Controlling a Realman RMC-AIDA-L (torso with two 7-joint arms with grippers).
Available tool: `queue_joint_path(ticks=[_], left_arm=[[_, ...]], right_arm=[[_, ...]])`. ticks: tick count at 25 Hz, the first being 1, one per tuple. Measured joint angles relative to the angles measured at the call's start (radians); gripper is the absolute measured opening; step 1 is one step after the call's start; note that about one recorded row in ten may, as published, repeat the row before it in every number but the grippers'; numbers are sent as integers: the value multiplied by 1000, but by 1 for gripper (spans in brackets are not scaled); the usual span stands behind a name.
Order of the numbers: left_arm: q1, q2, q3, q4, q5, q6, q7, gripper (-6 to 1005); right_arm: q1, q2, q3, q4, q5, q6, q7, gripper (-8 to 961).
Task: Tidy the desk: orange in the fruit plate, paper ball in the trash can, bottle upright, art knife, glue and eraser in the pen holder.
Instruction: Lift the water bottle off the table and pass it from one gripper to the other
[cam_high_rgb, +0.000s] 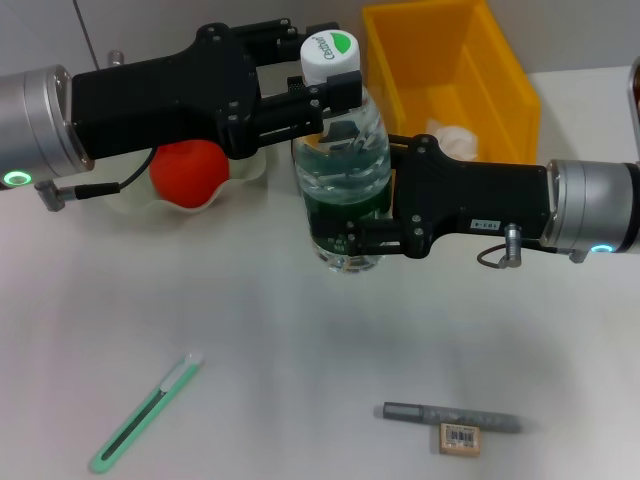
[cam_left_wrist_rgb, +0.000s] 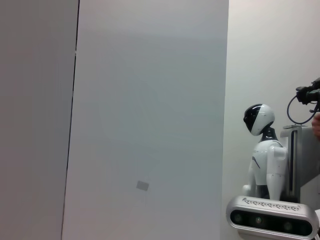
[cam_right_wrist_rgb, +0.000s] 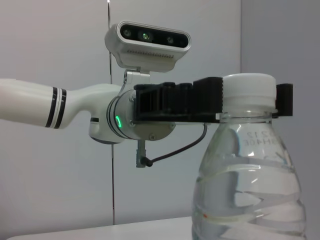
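Lying nearest the head camera are the eraser (cam_high_rgb: 460, 439), the grey glue stick (cam_high_rgb: 450, 415) just behind it and the green art knife (cam_high_rgb: 146, 416), all well apart from both sets of jaws. Farther back, the right gripper (cam_high_rgb: 352, 243) is clasping the upright bottle (cam_high_rgb: 342, 160) around its lower body, while the left gripper (cam_high_rgb: 325, 95) is clenching at the white cap. Behind the left arm an orange is sitting in the fruit plate (cam_high_rgb: 247, 170); a paper ball (cam_high_rgb: 452, 138) is lying in the yellow bin (cam_high_rgb: 452, 72). Through the left wrist camera, a wall, a white robot figure (cam_left_wrist_rgb: 265, 160) and a depth camera are showing. From the right wrist camera, the left fingers (cam_right_wrist_rgb: 207, 99) are pressing both sides of the cap (cam_right_wrist_rgb: 249, 88).
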Motion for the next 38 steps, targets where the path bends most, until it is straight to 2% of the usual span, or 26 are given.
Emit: queue_joint_path(ticks=[9,12,38], left_arm=[[-1,-1,4,0,0,-7,0,517],[-1,-1,7,0,0,-7,1,466],[-2,-1,-3,-2,-2,-5,-3,430]], right_arm=[[0,0,-1,-1,0,0,0,760],[2,0,-1,-1,0,0,0,759],[2,2,0,-1,-9,11,5,759]])
